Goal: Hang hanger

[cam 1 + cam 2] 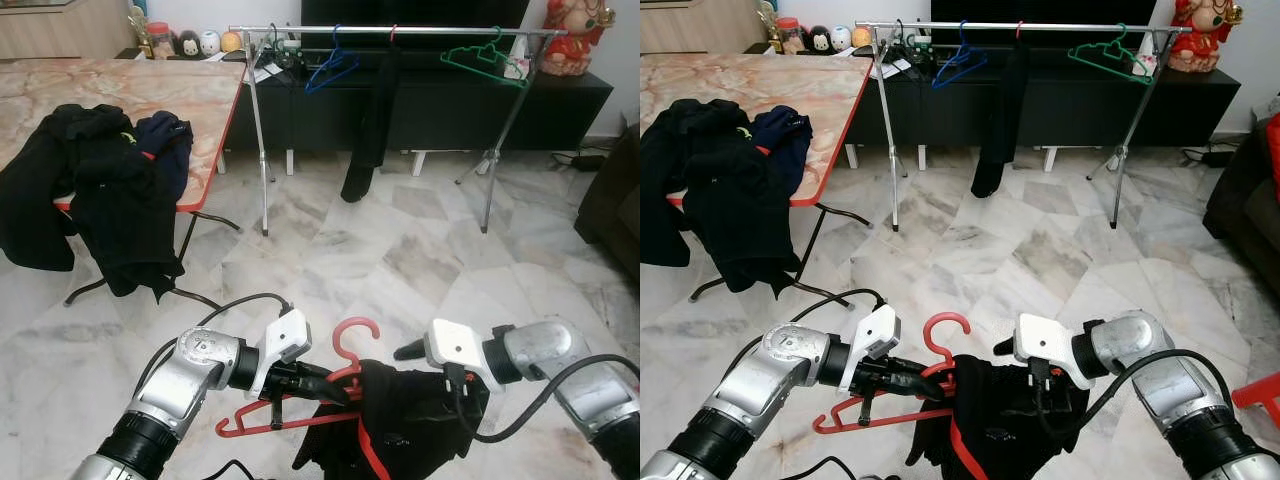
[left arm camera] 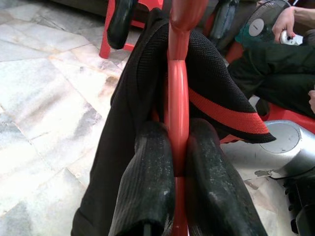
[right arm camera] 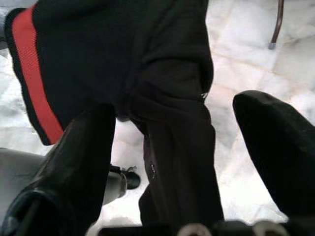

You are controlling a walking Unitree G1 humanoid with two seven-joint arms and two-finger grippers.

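A red plastic hanger (image 1: 352, 336) is held low in front of me, its hook pointing up. My left gripper (image 1: 322, 384) is shut on the hanger's neck; in the left wrist view both fingers (image 2: 147, 167) pinch the red stem (image 2: 177, 98). A black garment with a red stripe (image 1: 405, 425) is draped over the hanger's right side. My right gripper (image 1: 440, 385) is at the garment's right edge. Its fingers (image 3: 88, 142) stand wide apart, with black cloth (image 3: 172, 123) hanging between them, not pinched.
A metal clothes rack (image 1: 390, 30) stands ahead with a blue hanger (image 1: 330, 70), a green hanger (image 1: 485, 60) and a hanging black garment (image 1: 372, 125). On the left, a marble-topped table (image 1: 180, 85) holds dark clothes (image 1: 110, 180). A sofa (image 1: 615, 200) is at the right. A person's hand (image 2: 290, 19) shows beside a fan.
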